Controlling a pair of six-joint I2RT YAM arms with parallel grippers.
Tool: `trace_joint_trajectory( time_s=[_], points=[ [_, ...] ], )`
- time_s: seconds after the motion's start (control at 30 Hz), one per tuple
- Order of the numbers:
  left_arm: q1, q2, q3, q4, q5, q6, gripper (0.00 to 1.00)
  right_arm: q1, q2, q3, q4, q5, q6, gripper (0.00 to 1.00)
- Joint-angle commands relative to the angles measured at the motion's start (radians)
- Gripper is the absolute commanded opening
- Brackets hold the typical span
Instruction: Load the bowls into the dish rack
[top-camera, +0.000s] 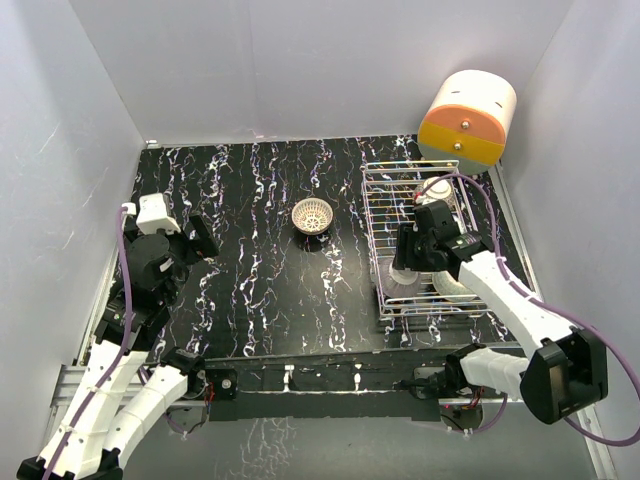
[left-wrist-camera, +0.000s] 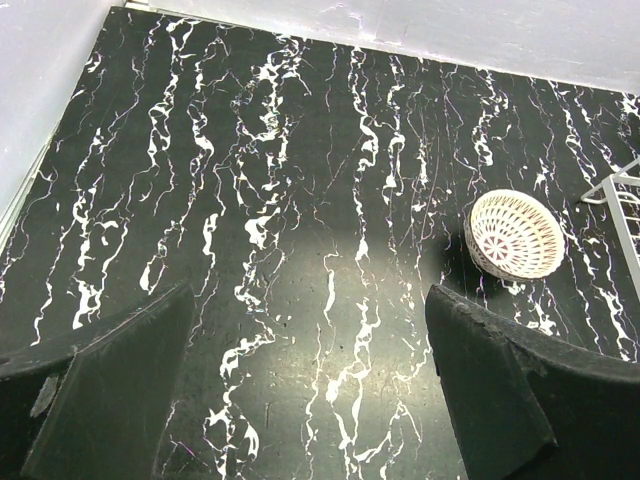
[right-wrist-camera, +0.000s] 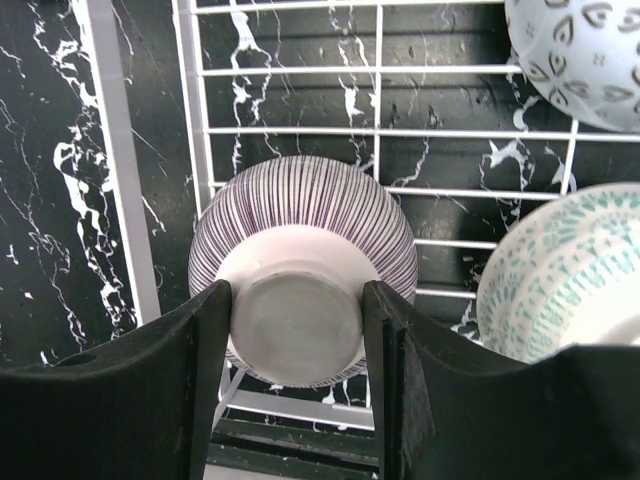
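Placing the striped bowl (right-wrist-camera: 300, 225), inverted with its pale foot ring up, inside the dish rack (right-wrist-camera: 378, 100) close to its left rim. Pinching that foot ring from both sides with the right hand (right-wrist-camera: 297, 295). Not confirming contact with the wires beneath, as this is hidden. Noting a teal-patterned bowl (right-wrist-camera: 560, 270) just beside on the right and a heart-patterned bowl (right-wrist-camera: 580, 55) further in, both already racked. Recording one lattice bowl (left-wrist-camera: 515, 235) outstanding, upright on the counter (left-wrist-camera: 250, 150), left of the rack and apart from it. Holding the left hand (left-wrist-camera: 308, 295) spread and carrying nothing above bare counter. Judging the step as set-down. Next: spreading the right hand, lifting straight up clear of the teal neighbour, then fetching the lattice bowl.
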Motion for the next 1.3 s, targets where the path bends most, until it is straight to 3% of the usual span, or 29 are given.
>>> trace_joint_trajectory(
  time_s=[0.0, 0.87, 1.13, 1.27],
  points=[
    [-0.004, -0.003, -0.007, 0.014, 0.010, -0.002, 0.97, 0.001, -0.069, -0.024, 0.011, 0.007, 0.059, 0.36],
    [-0.004, -0.019, -0.034, 0.018, 0.019, -0.015, 0.97, 0.020, -0.118, -0.054, -0.080, 0.084, 0.102, 0.34],
    [-0.005, -0.031, -0.035, 0.012, 0.011, -0.009, 0.97, 0.033, -0.101, -0.060, -0.077, 0.126, 0.121, 0.43],
    [-0.004, -0.032, -0.033, 0.008, 0.008, -0.006, 0.97, 0.040, -0.095, -0.060, -0.077, 0.134, 0.126, 0.61]
  ],
)
